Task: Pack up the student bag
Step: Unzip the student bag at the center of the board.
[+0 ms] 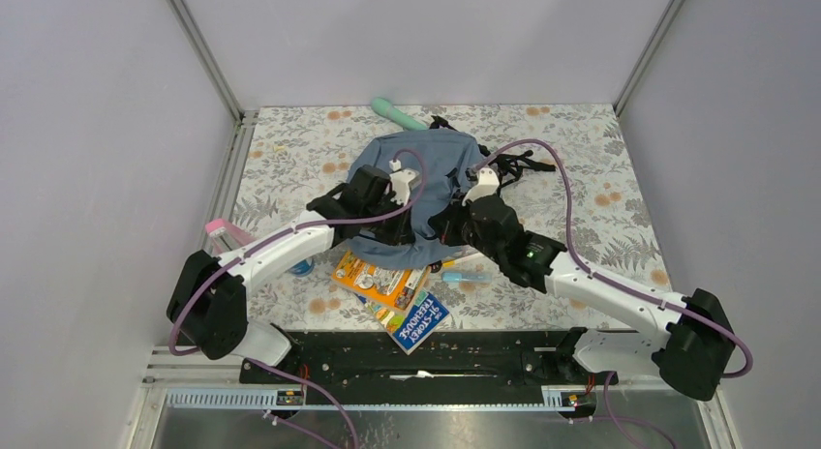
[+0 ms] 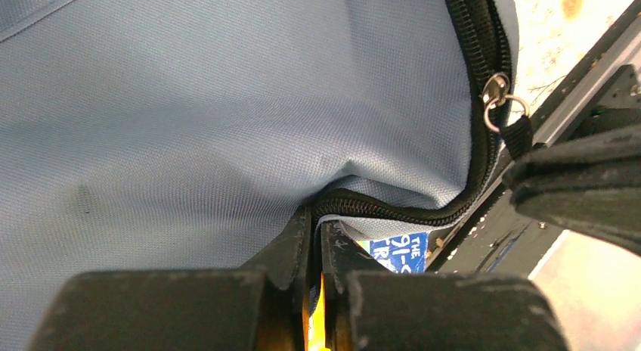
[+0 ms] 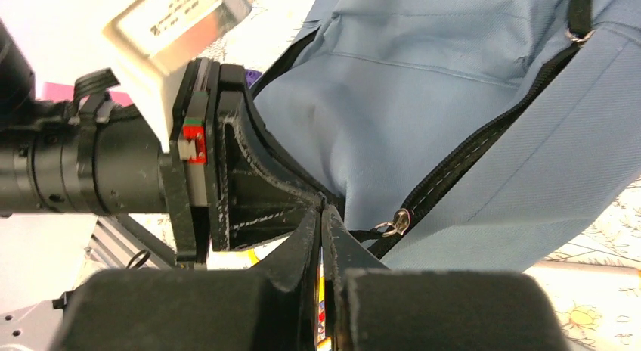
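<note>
The student bag is slate-blue fabric lying mid-table, with a black zipper along its near edge. My left gripper is shut on that zipper edge, pinching the fabric at its fingertips. Tip to tip with it, my right gripper is shut. The metal zipper pull hangs beside it, and its black tab runs into the right gripper's fingers. The bag fills the far side of both wrist views.
An orange book and a blue book lie partly under the bag's near edge. A light-blue pen rests beside them. A mint-green object lies behind the bag, black straps to its right, and a pink object at the left.
</note>
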You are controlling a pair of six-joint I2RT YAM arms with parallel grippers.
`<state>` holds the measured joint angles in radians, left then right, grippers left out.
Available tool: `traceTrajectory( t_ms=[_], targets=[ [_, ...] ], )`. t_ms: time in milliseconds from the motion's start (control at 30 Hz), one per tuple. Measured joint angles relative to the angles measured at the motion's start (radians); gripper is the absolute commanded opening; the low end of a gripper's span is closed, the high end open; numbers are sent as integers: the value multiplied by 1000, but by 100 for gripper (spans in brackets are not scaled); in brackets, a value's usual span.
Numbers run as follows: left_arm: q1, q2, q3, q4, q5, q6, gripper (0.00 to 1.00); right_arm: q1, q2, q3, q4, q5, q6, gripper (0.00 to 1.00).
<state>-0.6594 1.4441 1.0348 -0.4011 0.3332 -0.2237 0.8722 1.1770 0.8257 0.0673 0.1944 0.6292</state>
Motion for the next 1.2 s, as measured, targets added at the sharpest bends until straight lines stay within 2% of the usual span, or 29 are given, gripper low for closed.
traceTrajectory(
  t_ms=[200, 233, 333, 400, 500, 567, 767, 1000, 1067, 1200],
  targets=[
    [39, -3, -12, 23, 49, -39, 0, 28, 1, -6, 23, 31, 13, 0],
    [40, -4, -12, 26, 53, -40, 8, 28, -1, -7, 23, 35, 13, 0],
    [40, -4, -12, 29, 64, -41, 53, 29, -16, -10, 21, 63, 8, 0],
    [40, -5, -10, 24, 72, -26, 75, 29, -31, -11, 12, 95, -5, 0],
    [43, -26, -6, 5, 79, 18, 94, 26, -63, -11, -25, 154, -37, 0],
    [43, -68, -6, -14, 79, 56, 97, 7, -74, -11, -43, 163, -54, 0],
    [40, -170, 1, -61, 19, 187, 99, -130, -66, -3, -72, 105, -70, 0],
    [3, -156, 5, -150, -17, 291, 99, -198, -19, 40, -86, 48, -86, 0],
    [-15, -141, 9, -164, -38, 306, 88, -201, -17, 42, -85, 43, -87, 0],
    [-34, -111, 18, -182, -73, 308, 36, -203, -17, 42, -85, 8, -86, 0]
  ],
)
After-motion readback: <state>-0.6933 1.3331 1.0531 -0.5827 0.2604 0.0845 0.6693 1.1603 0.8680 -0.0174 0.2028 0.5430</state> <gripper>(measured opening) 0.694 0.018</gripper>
